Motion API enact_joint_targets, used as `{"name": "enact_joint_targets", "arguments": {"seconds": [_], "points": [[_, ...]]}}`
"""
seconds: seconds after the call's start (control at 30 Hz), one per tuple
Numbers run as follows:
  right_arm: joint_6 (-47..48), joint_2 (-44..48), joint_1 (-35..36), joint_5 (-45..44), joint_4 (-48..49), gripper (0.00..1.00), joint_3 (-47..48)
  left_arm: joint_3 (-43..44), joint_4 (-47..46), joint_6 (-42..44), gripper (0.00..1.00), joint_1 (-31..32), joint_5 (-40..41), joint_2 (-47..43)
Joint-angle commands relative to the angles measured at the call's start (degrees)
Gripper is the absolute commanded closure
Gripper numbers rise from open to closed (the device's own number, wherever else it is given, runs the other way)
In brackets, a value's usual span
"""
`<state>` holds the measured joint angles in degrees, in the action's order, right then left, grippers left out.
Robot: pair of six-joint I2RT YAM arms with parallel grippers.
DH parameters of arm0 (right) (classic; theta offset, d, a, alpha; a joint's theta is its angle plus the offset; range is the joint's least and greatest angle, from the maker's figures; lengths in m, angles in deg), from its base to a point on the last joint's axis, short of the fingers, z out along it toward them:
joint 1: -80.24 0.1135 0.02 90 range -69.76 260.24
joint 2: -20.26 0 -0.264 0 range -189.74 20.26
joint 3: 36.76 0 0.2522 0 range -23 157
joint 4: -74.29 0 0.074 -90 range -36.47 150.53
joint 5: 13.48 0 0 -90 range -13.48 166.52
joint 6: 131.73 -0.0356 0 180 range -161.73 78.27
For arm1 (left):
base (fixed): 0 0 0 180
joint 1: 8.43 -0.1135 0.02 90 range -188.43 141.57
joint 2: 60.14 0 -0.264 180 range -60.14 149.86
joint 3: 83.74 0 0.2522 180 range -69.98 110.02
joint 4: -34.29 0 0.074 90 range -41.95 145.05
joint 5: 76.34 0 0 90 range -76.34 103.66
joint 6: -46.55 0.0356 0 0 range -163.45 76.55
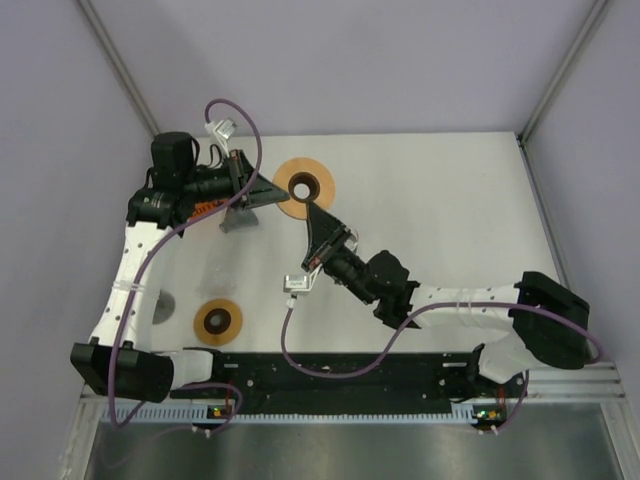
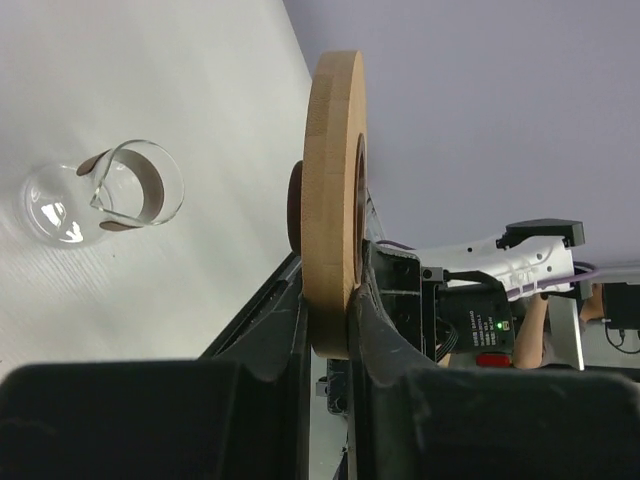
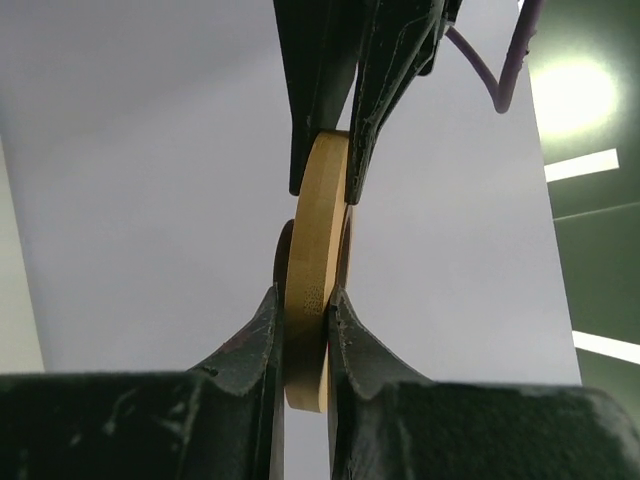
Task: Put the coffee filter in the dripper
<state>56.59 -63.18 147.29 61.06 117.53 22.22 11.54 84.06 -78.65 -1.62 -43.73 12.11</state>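
Note:
A round wooden dripper disc (image 1: 303, 187) with a dark centre hole is held flat above the table's far middle. My left gripper (image 1: 272, 192) is shut on its left rim, and my right gripper (image 1: 316, 214) is shut on its near rim. In the left wrist view the disc (image 2: 335, 180) stands between the fingers of that gripper (image 2: 328, 310). In the right wrist view the disc (image 3: 318, 220) is pinched below by my right gripper (image 3: 305, 310), with the left gripper's fingers (image 3: 325, 150) on it from above. I see no coffee filter.
A clear glass vessel with a brown band (image 2: 100, 195) stands on the white table. In the top view a round orange-brown thing with a dark centre (image 1: 218, 320) sits near the left arm's base. Grey walls enclose the table.

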Motion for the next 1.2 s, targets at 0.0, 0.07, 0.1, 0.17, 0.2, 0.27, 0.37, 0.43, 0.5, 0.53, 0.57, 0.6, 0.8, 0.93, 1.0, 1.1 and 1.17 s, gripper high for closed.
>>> {"name": "enact_joint_targets", "arguments": {"seconds": [0.0,0.07,0.1,0.17,0.2,0.27,0.37,0.43,0.5,0.53,0.57,0.6,0.8,0.93,1.0,1.1,1.17], "points": [[-9.9,3.1,0.8,-1.2,-1.9,1.00,2.9,-2.0,-5.3,8.0,1.00,0.6,1.1,-1.0],[-18.0,4.6,1.3,-3.4,-7.7,0.76,4.9,-2.2,-5.4,8.0,1.00,0.6,1.8,-0.9],[-23.3,6.2,1.6,-3.9,-11.6,0.54,5.9,-2.4,-5.1,8.4,1.00,0.6,2.4,-0.9],[-36.5,10.0,1.9,-1.3,-29.2,0.26,10.6,-2.3,-4.4,9.3,1.00,0.5,3.9,-0.6],[-45.0,11.7,1.9,2.9,-38.7,0.17,13.5,-2.2,-4.2,9.7,1.00,0.5,4.6,-0.4],[-57.1,14.6,0.4,13.3,-52.1,0.08,18.2,-2.2,-4.0,10.2,1.00,0.5,5.1,-0.1],[-70.6,17.0,-1.5,19.7,-56.9,0.01,21.5,-2.8,-4.4,10.6,1.00,0.5,5.2,0.1],[-79.9,16.6,-5.0,21.4,-60.1,0.02,24.6,-2.9,-4.5,10.8,1.00,0.5,5.5,0.1],[-87.8,14.6,-9.2,18.9,-63.9,0.03,29.3,-3.3,-4.6,11.0,1.00,0.5,5.4,-0.2],[-91.3,13.3,-10.8,15.8,-66.2,0.04,31.6,-3.5,-4.6,11.1,1.00,0.5,5.5,-0.4],[-93.6,11.6,-11.9,12.7,-68.9,0.05,34.0,-3.6,-4.6,11.2,1.00,0.5,5.6,-0.8],[-95.2,10.2,-12.7,11.1,-71.2,0.06,36.0,-3.6,-4.6,11.3,1.00,0.5,5.6,-1.1],[-100.4,2.1,-13.5,6.4,-80.4,0.06,44.8,-4.0,-5.0,11.4,1.00,0.5,5.9,-2.3],[-103.1,-1.5,-15.6,7.1,-81.1,0.08,47.7,-4.2,-5.1,11.2,1.00,0.5,5.4,-2.7],[-103.8,-2.9,-16.9,8.1,-81.1,0.11,48.7,-4.3,-5.2,11.2,1.00,0.5,5.4,-3.0],[-104.4,-4.8,-18.0,10.2,-80.6,0.16,50.1,-4.7,-5.4,11.1,1.00,0.5,5.2,-3.3],[-104.0,-6.2,-18.4,11.0,-80.4,0.19,50.8,-4.8,-5.5,11.1,1.00,0.5,5.1,-3.4]]}}
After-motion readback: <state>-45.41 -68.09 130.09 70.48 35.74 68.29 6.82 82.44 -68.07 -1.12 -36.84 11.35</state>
